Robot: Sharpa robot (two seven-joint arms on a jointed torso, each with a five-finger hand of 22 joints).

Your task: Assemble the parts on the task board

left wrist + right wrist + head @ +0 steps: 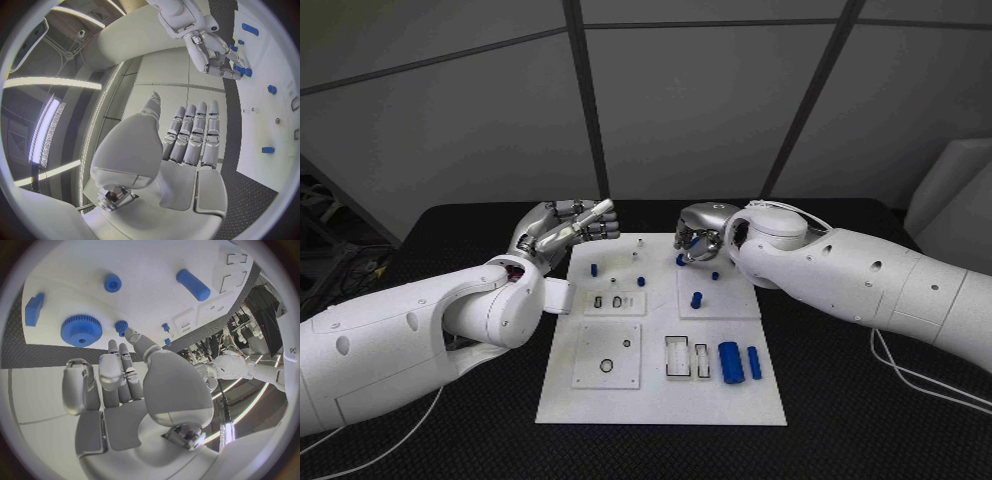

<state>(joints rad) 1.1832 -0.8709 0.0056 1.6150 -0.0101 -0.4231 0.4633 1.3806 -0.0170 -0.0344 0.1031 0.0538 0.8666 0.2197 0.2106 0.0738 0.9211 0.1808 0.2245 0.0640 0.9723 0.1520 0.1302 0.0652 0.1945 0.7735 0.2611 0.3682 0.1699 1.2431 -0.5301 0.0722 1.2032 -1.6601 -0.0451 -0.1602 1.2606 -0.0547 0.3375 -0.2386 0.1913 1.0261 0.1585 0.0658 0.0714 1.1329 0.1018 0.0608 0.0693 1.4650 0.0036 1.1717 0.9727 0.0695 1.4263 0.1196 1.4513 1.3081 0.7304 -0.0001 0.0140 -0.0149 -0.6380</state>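
Note:
The white task board (pixel 661 395) lies in the middle of the black table. A thick blue cylinder (pixel 728 361) and a thinner one (pixel 754 362) lie at its near right. Small blue pegs (pixel 594 269) stand further back. My left hand (pixel 567 228) is raised over the board's far left corner, with straight fingers (pixel 194 132) and nothing in the palm. My right hand (pixel 704 232) hovers over the far edge, its fingers (pixel 115 372) loosely bent and apart just above a large blue gear (pixel 81 330) and a small gear (pixel 120 326). Nothing is held.
More blue parts lie around the right hand: a cylinder (pixel 192 284), a round peg (pixel 112 282) and a block (pixel 34 309). Empty rectangular slots (pixel 678 356) and a ring recess (pixel 606 364) mark the board's near half. Black table (pixel 877 400) flanks the board.

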